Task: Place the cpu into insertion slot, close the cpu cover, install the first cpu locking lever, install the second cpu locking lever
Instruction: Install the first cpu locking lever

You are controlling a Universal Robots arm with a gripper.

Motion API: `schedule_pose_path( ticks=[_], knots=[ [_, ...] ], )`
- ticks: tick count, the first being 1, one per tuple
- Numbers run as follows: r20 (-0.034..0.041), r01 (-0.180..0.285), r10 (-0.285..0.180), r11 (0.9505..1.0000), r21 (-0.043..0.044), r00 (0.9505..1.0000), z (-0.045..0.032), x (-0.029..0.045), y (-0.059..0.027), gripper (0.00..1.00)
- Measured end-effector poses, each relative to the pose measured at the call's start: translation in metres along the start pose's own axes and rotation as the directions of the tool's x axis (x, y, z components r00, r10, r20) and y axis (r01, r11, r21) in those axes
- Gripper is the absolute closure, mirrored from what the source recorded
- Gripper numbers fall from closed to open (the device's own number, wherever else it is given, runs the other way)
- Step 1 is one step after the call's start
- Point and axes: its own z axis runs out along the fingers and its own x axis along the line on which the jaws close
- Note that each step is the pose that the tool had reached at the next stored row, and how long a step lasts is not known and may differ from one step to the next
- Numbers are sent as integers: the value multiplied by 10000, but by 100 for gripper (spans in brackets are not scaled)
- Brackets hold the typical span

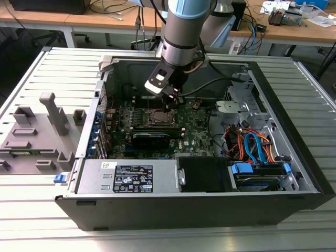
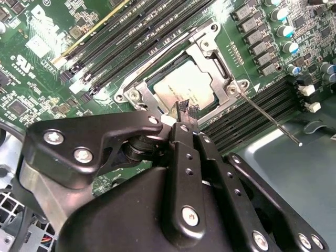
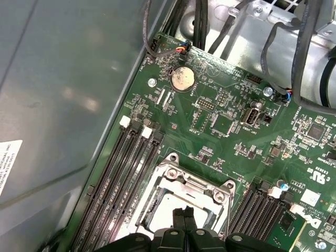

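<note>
The cpu [image 2: 181,86] lies flat in the insertion slot [image 1: 159,118], its silvery top showing in both wrist views. The cpu cover [image 2: 207,47] seems to lie down around it, the chip showing through its window. A thin locking lever [image 2: 268,118] sticks out from the socket's corner over the black memory slots. My gripper [image 2: 186,109] is shut, with nothing seen between its fingers. Its tips hang just above the socket's near edge [image 3: 210,191], over the cpu [image 3: 167,203]. In the exterior view my gripper [image 1: 172,105] hovers low over the board inside the open case.
Black memory slots [image 3: 131,173] flank the socket on both sides. A black graphics card [image 1: 151,137] sits in front of it, a power supply [image 1: 131,176] at the case front. Cables and drive bays [image 1: 252,152] fill the exterior view's right. A grey fixture [image 1: 37,131] stands outside the case.
</note>
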Motion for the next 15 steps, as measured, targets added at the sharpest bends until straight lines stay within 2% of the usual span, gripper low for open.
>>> schedule_pose_path(
  ticks=[15],
  knots=[
    [46, 685, -685, 9976, 41, 9976, 0, 0, 0, 89]
  ],
)
